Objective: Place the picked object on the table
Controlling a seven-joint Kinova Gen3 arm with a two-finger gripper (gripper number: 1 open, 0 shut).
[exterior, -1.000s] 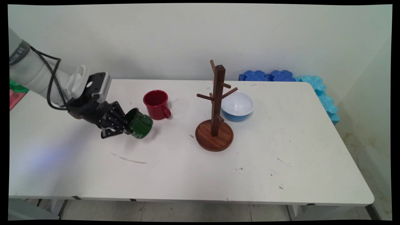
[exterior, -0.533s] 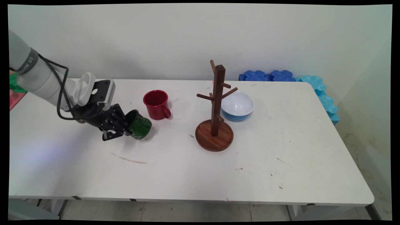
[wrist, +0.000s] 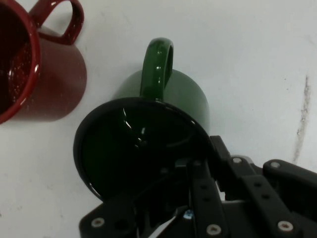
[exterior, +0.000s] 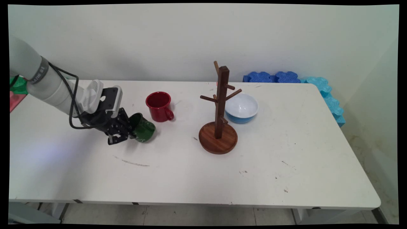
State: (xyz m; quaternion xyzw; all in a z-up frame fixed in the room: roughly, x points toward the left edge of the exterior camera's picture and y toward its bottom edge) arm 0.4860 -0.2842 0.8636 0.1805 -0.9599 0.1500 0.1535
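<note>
A dark green mug (exterior: 145,129) is tipped on its side, mouth towards the hand, left of the table's middle. My gripper (exterior: 131,133) is shut on its rim. In the hand view the green mug (wrist: 190,96) has its handle pointing up the picture, and the gripper (wrist: 205,157) has one finger inside the mouth and one outside the wall. Whether the mug rests on the table or hangs just above it I cannot tell. A red mug (exterior: 158,107) stands upright close behind and to the right; this red mug (wrist: 47,82) fills the hand view's upper left.
A wooden mug tree (exterior: 219,122) with bare pegs stands mid-table on a round base. A blue bowl (exterior: 241,108) with a white inside sits just behind it. Blue foam blocks (exterior: 272,77) line the far right corner. The white table (exterior: 286,152) carries a dark streak near the front.
The hand has shifted right and down towards the table. The green mug stayed in the grip and sank slightly, almost in place.
</note>
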